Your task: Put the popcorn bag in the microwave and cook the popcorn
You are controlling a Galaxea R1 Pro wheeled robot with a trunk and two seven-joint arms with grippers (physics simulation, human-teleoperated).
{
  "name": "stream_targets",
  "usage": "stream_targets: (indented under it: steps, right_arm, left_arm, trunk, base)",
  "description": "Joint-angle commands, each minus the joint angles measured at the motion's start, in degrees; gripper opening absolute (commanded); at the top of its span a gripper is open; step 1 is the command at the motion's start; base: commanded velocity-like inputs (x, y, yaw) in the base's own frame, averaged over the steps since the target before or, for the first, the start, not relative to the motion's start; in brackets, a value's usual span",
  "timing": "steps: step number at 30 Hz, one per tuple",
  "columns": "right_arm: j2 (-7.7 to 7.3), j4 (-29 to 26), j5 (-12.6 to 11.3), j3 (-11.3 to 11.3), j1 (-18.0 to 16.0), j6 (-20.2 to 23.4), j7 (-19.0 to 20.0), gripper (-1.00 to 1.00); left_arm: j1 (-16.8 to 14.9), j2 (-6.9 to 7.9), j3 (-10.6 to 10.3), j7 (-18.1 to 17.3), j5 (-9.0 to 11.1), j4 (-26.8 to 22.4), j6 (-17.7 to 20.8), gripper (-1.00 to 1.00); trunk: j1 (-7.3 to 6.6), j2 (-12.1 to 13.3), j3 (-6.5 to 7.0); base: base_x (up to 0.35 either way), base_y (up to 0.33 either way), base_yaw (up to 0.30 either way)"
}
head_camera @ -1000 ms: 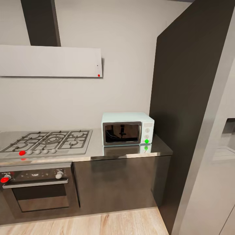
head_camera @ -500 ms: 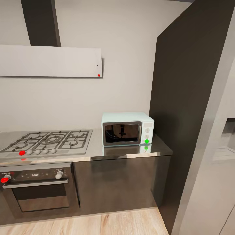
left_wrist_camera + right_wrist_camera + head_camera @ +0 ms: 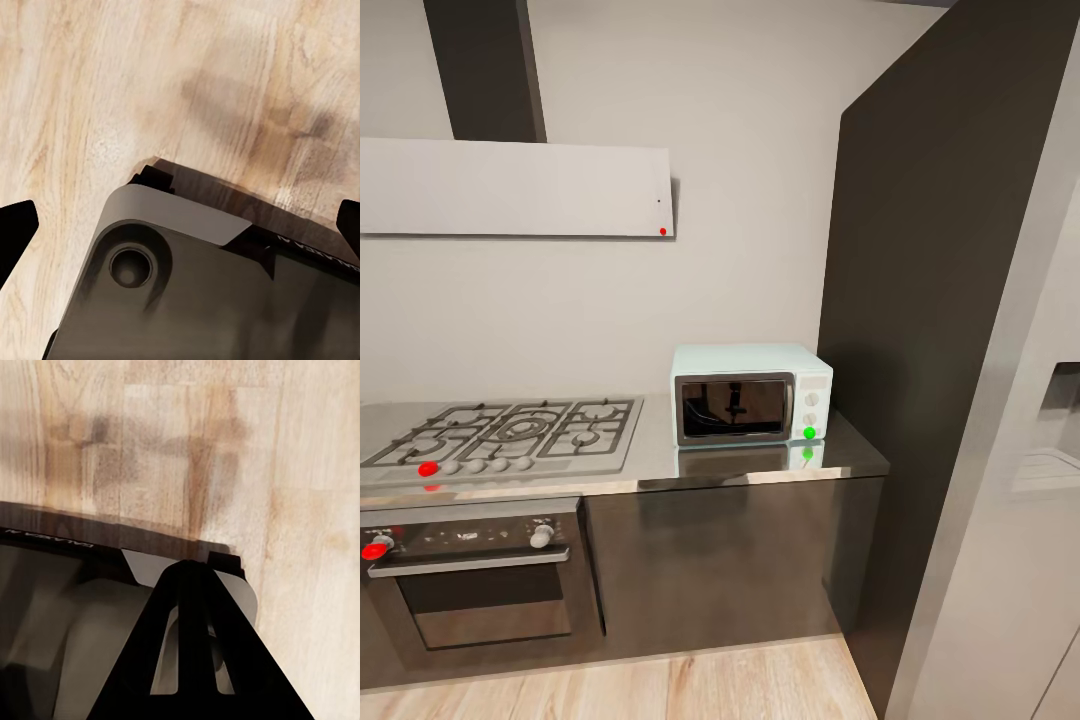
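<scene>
The pale mint-blue microwave (image 3: 751,392) stands on the grey countertop (image 3: 760,462), at its right end, with its dark glass door closed and a round green light (image 3: 809,432) lit on the side panel. The popcorn bag and the popcorn are out of view. In the left wrist view my left gripper (image 3: 180,225) is open, its dark fingertips (image 3: 15,232) spread wide above the wooden floor (image 3: 112,90) and the robot's grey base (image 3: 195,292). My right gripper (image 3: 191,577) is shut with nothing in it, pointing down at the floor.
A gas hob (image 3: 510,432) lies on the worktop left of the microwave, with a built-in dark oven (image 3: 475,570) below and a white hood (image 3: 515,187) above. A tall dark cabinet (image 3: 920,300) and a pale fridge (image 3: 1020,500) close off the right side.
</scene>
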Motion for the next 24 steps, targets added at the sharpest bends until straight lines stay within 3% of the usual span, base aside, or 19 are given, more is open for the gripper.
stream_targets:
  steps: [1, 24]
  right_arm:
    - [-0.05, 0.16, 0.29, -0.44, -0.07, -0.28, 0.11, -1.0]
    - [-0.05, 0.17, 0.29, -0.44, -0.07, -0.28, 0.13, -1.0]
  left_arm:
    - [-0.03, -0.02, -0.48, 0.22, 0.43, 0.0, -0.13, 1.0]
    - [-0.03, -0.02, -0.48, 0.22, 0.43, 0.0, -0.13, 1.0]
  trunk:
    - [0.0, -0.05, -0.07]
    - [0.0, -0.05, -0.07]
  base:
    - [0.0, 0.0, 0.0]
    - [0.0, 0.0, 0.0]
